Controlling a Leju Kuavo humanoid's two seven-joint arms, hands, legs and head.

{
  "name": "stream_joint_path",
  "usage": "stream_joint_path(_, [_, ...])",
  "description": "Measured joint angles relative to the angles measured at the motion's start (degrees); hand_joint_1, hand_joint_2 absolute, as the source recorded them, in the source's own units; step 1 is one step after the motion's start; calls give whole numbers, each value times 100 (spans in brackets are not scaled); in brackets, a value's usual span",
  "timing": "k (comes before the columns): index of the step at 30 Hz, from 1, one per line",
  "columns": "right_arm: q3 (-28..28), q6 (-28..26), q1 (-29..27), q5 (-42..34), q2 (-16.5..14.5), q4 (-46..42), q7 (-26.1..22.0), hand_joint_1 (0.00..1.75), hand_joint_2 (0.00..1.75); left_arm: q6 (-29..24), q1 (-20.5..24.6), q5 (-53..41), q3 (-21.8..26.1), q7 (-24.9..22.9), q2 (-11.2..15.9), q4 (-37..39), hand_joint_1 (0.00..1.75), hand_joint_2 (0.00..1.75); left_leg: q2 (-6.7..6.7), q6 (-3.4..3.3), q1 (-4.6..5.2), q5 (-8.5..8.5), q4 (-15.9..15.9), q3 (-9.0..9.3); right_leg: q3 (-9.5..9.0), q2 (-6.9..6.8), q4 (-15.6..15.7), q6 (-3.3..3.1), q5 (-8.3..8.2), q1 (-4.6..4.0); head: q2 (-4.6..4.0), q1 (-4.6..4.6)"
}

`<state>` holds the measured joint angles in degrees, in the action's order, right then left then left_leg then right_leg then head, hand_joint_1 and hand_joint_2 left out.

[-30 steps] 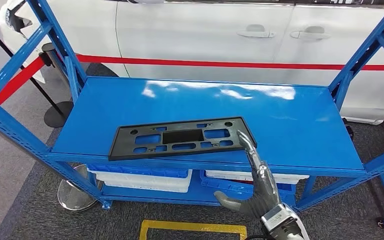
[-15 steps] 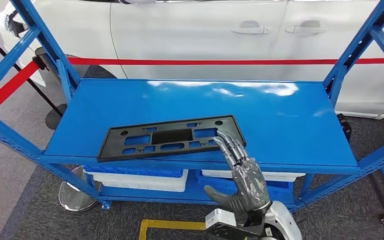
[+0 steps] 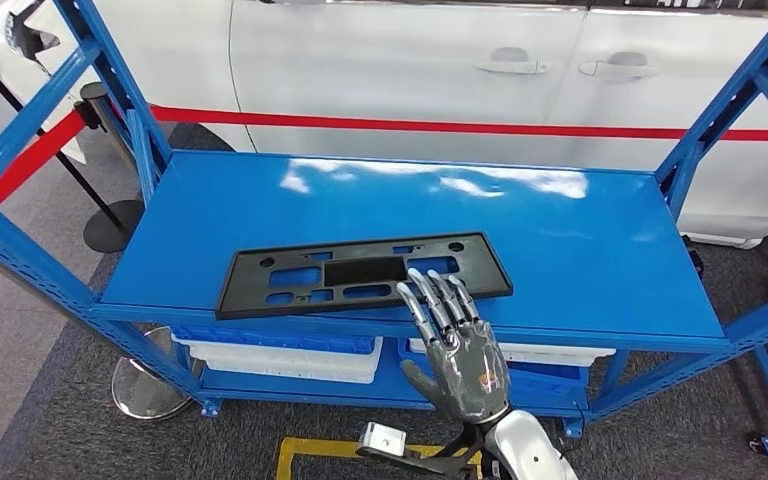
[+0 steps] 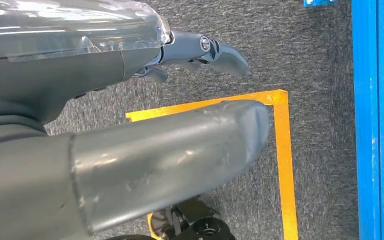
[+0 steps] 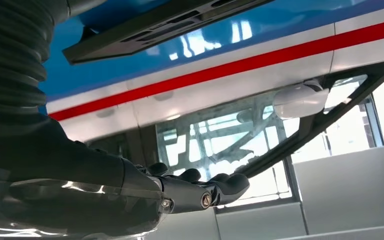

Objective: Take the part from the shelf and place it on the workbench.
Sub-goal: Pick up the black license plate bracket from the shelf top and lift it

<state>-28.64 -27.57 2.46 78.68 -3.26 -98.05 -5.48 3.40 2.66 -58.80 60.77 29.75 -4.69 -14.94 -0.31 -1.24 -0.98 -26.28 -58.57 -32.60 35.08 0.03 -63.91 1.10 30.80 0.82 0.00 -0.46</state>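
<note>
The part lies flat on the blue shelf, a long black plate with cut-outs, just ahead of the right robot hand and reaching off mostly to that hand's left; its long axis runs across the robot's front, side to side, near the shelf's front edge. The right robot hand is open, holding nothing, fingers spread and pointing forward, their tips over the part's near edge towards its right end; whether they touch it I cannot tell. In the right wrist view the part shows edge-on above the shelf's surface. The left robot hand hangs over the carpet and a yellow floor marking, well apart from the part, nothing in it; how far its fingers are curled is unclear. So the right is plainly the nearer one; my read is the grasp must take the near long edge at the right end.
</note>
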Motion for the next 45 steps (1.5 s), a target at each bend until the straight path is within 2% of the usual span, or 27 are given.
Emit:
stream_joint_path(2, [-56, -186, 14, 213, -61, 242, 50, 0, 175, 7, 16, -50, 49, 11, -1, -5, 0, 0, 5, -28, 15, 10, -1, -26, 362, -1, -753, 19, 352, -2, 0, 13])
stream_joint_path(3, [-85, -269, 13, 277, -97, 377, 65, 0, 175, 8, 19, -68, 72, 16, -1, -5, 0, 0, 6, -33, 24, 12, -2, -34, 490, -1, -1011, 19, 418, -3, 0, 14])
stream_joint_path(4, [-118, -357, 14, 321, -143, 525, 72, 0, 175, 9, 21, -87, 93, 20, -1, -6, 0, 0, 5, -35, 34, 13, -3, -36, 518, -1, -1064, 8, 367, -5, 0, 14])
stream_joint_path(5, [-152, -445, 19, 344, -197, 677, 74, 0, 175, 10, 24, -107, 109, 25, -1, -8, 0, 0, 1, -36, 44, 14, -3, -31, 427, -1, -883, -16, 210, -9, 0, 15])
stream_joint_path(7, [-226, -624, 58, 344, -322, 983, 60, 0, 175, 17, 35, -157, 143, 36, -13, -14, 0, 0, -6, -28, 67, 12, -4, -12, 30, -1, -113, -102, -174, -40, -1, 14])
stream_joint_path(9, [-302, -771, 138, 281, -451, 1299, 25, 0, 175, 37, 53, -204, 186, 47, -28, -22, 0, 0, -5, 12, 84, 11, -12, -16, -230, -3, 437, -164, -333, -77, -1, 12])
stream_joint_path(12, [-376, -896, 224, 140, -600, 1716, -28, 0, 175, 67, 70, -271, 224, 61, -33, -38, 0, 0, -1, 110, 67, 17, -7, -28, -263, -4, 569, -206, -357, -81, 0, 11])
stream_joint_path(14, [-395, -926, 264, 86, -670, 1888, -51, 0, 175, 83, 70, -298, 227, 69, -37, -43, 0, 0, 1, 168, 63, -108, -171, -93, -291, -17, 644, -261, -403, -43, 0, 5])
stream_joint_path(17, [-421, -942, 390, 43, -764, 2215, -64, 0, 175, 93, 68, -354, 241, 74, -29, -49, 0, 0, 3, 236, 38, -619, -1142, -525, -295, -30, 676, -303, -426, -29, 0, -29])
stream_joint_path(18, [-427, -940, 428, 26, -786, 2352, -64, 0, 175, 97, 67, -380, 249, 74, -25, -51, 0, 0, 4, 257, 28, -716, -1437, -660, -293, -31, 671, -303, -425, -30, 0, -33])
stream_joint_path(19, [-432, -937, 462, 7, -807, 2481, -63, 0, 175, 103, 64, -405, 256, 76, -22, -53, 0, 0, 5, 275, 16, -697, -1535, -706, -292, -32, 664, -300, -422, -29, 0, -34])
stream_joint_path(20, [-434, -935, 497, -10, -827, 2583, -62, 0, 175, 110, 63, -426, 261, 78, -21, -54, 0, 0, 7, 289, 2, -569, -1408, -643, -293, -30, 653, -292, -416, -24, 0, -35])
stream_joint_path(22, [-439, -933, 585, -29, -881, 2723, -62, 0, 175, 121, 68, -460, 265, 85, -21, -56, 0, 0, 11, 310, -32, -197, -671, -284, -293, -19, 612, -252, -388, -17, 0, -38])
stream_joint_path(24, [-444, -931, 673, -51, -934, 2829, -60, 0, 175, 130, 81, -474, 268, 95, -24, -58, 0, 0, -1, 277, -29, -38, -132, -26, -272, -5, 560, -193, -360, -35, 0, -47])
stream_joint_path(27, [-446, -907, 763, -109, -990, 2928, -53, 0, 175, 146, 77, -501, 273, 101, -28, -58, 0, 0, -14, 157, -10, -28, -37, -9, -250, 0, 555, -107, -362, -51, 0, -39])
stream_joint_path(29, [-447, -866, 838, -147, -1029, 2963, -40, 0, 175, 154, 79, -540, 275, 107, -30, -58, 0, 0, -9, 74, -21, -5, -15, -8, -178, -1, 397, -54, -247, -37, -1, -25])
stream_joint_path(30, [-447, -842, 876, -166, -1048, 2973, -32, 0, 175, 155, 83, -561, 278, 109, -31, -58, 0, 0, -4, 37, -26, 3, -6, -6, -68, -1, 163, -34, -109, -30, -1, -14])
stream_joint_path(32, [-447, -795, 927, -210, -1075, 2983, -21, 0, 175, 156, 87, -586, 293, 114, -31, -58, 0, 0, 2, -5, -12, -2, -6, -12, 305, -2, -583, -13, 238, -25, 0, 5])
stream_joint_path(33, [-447, -777, 938, -228, -1080, 2985, -17, 0, 175, 156, 86, -593, 306, 115, -31, -58, 0, 0, 2, -13, -2, -4, -7, -12, 487, -2, -919, -12, 342, -24, 0, 6])
stream_joint_path(34, [-447, -765, 943, -241, -1082, 2986, -14, 0, 175, 156, 84, -597, 319, 115, -31, -58, 0, 0, -1, -19, 8, -8, -7, -9, 600, -2, -1102, -19, 347, -25, 0, 6])
stream_joint_path(35, [-447, -758, 950, -246, -1083, 2985, -13, 0, 175, 157, 83, -600, 331, 115, -31, -58, 0, 0, -6, -23, 21, -12, -7, 2, 599, -2, -1054, -41, 229, -31, 0, 8])
stream_joint_path(36, [-447, -754, 963, -249, -1086, 2985, -12, 0, 175, 157, 83, -603, 340, 115, -31, -58, 0, 0, -12, -25, 35, -19, -7, 19, 487, -1, -787, -79, 21, -43, 0, 10])
stream_joint_path(37, [-448, -754, 982, -250, -1093, 2984, -12, 0, 175, 158, 83, -606, 345, 115, -34, -58, 0, 0, -17, -25, 41, -28, -7, 35, 304, -1, -379, -138, -211, -65, 0, 13])
stream_joint_path(39, [-449, -752, 1025, -253, -1115, 2979, -11, 0, 175, 161, 87, -621, 351, 115, -52, -58, 0, 0, -19, 2, 65, -50, -9, 46, -12, -9, 315, -231, -463, -108, 0, 8])
stream_joint_path(40, [-450, -748, 1041, -263, -1127, 2975, -10, 0, 175, 162, 87, -632, 354, 115, -60, -58, 0, 0, -16, 27, 65, -56, -6, 41, -78, -9, 479, -253, -487, -127, 0, 3])
stream_joint_path(43, [-450, -705, 1055, -320, -1150, 2944, -6, 0, 175, 163, 90, -657, 361, 115, -64, -58, 0, 0, -5, 123, 59, -74, 3, 51, -120, -1, 590, -266, -497, -119, 0, 0])
stream_joint_path(45, [-450, -666, 1074, -349, -1175, 2906, -3, 0, 175, 169, 92, -661, 362, 116, -69, -58, 0, 0, 0, 174, 54, -251, -256, -48, -182, -11, 674, -300, -523, -76, -1, -11])
